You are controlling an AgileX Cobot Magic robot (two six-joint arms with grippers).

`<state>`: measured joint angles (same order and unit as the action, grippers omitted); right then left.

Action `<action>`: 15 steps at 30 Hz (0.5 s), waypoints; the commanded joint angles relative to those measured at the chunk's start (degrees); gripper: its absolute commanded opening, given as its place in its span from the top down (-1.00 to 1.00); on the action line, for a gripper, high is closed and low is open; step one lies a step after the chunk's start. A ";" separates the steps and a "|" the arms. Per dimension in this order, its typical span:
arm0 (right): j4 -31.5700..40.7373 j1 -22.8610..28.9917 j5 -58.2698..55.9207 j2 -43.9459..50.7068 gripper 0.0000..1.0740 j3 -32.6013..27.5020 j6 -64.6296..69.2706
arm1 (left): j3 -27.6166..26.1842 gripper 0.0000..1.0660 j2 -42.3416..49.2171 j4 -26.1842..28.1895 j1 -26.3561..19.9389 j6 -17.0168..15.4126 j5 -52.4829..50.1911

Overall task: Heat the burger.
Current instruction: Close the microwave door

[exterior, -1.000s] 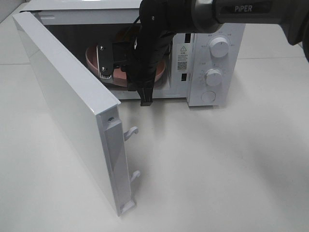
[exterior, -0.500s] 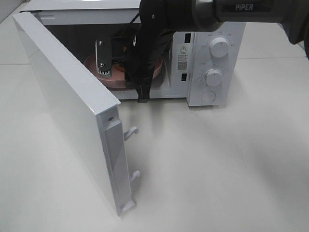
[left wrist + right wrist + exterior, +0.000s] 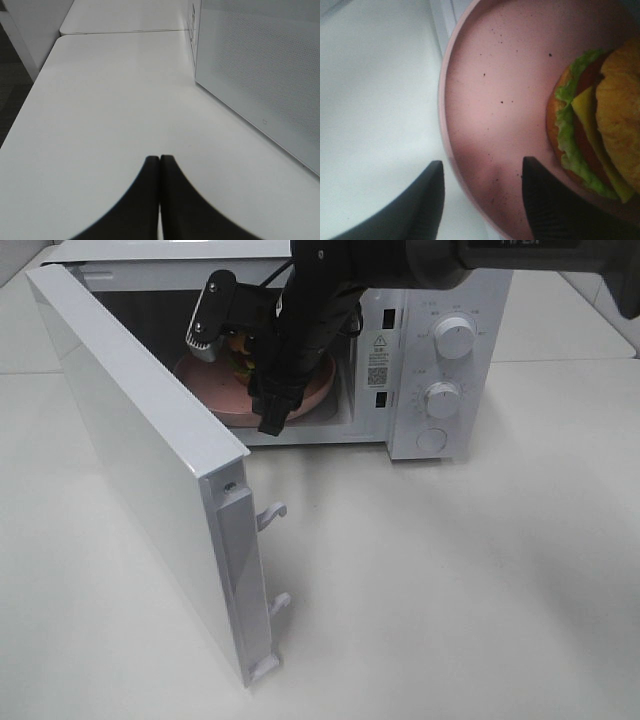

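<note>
With the door (image 3: 130, 450) open at left and the burger (image 3: 592, 120) on the pink plate (image 3: 495, 75) inside the microwave (image 3: 482, 375), the right gripper (image 3: 482, 170), jaws parted and holding nothing, straddles the plate rim; a skewed retreat may hook it and drag the plate out.

White desk (image 3: 450, 590), matte, fills lower frame. Seam (image 3: 570, 362) crosses upper right. Dark floor (image 3: 10, 100), left edge, left wrist view. Light soft, even.

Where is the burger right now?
The burger sits on the pink plate inside the microwave, at the upper left of the high view, behind the open door.
</note>
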<state>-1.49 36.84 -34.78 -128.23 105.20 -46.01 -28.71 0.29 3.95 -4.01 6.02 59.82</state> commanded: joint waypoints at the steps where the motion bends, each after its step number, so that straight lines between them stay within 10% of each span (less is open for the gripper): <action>1: -0.06 -0.06 -0.40 1.15 0.08 0.29 5.39 | 0.17 1.00 1.15 0.57 0.29 -0.06 -0.52; 15: 0.00 -0.06 -8.25 1.49 -0.21 0.29 18.51 | 0.17 1.00 1.15 0.57 0.29 -0.06 -0.52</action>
<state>-1.55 36.84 -42.34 -127.31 105.31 -28.82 -28.71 0.29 3.95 -4.01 6.02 59.82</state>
